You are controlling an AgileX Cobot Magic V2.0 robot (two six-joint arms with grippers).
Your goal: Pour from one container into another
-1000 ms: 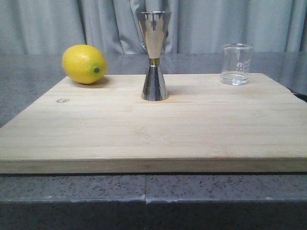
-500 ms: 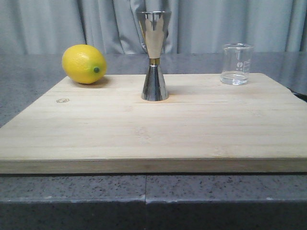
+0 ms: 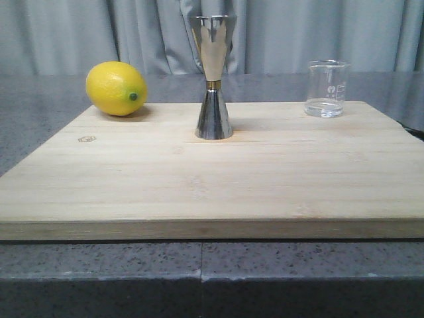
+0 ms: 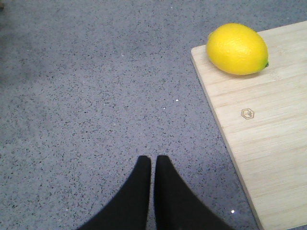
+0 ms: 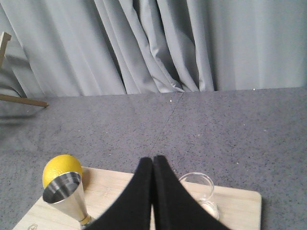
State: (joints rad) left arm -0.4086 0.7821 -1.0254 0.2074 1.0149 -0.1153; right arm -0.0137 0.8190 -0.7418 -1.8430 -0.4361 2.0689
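1. Left gripper (image 4: 153, 160): fingers together over bare counter (image 4: 86, 96), board (image 4: 268, 143) edge off to their side.
2. Right gripper (image 5: 153, 160): fingers together, above board's rear; beaker (image 5: 199, 190) just beside, jigger (image 5: 64, 194) farther off.

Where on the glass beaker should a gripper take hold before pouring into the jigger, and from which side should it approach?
Grip the glass beaker across its straight wall, above the liquid and below the flared rim. It stands upright at the wooden board's far right, so the right gripper, now shut, probably does best coming in level from the right. That side looks open, and the steel jigger stands to the beaker's left.
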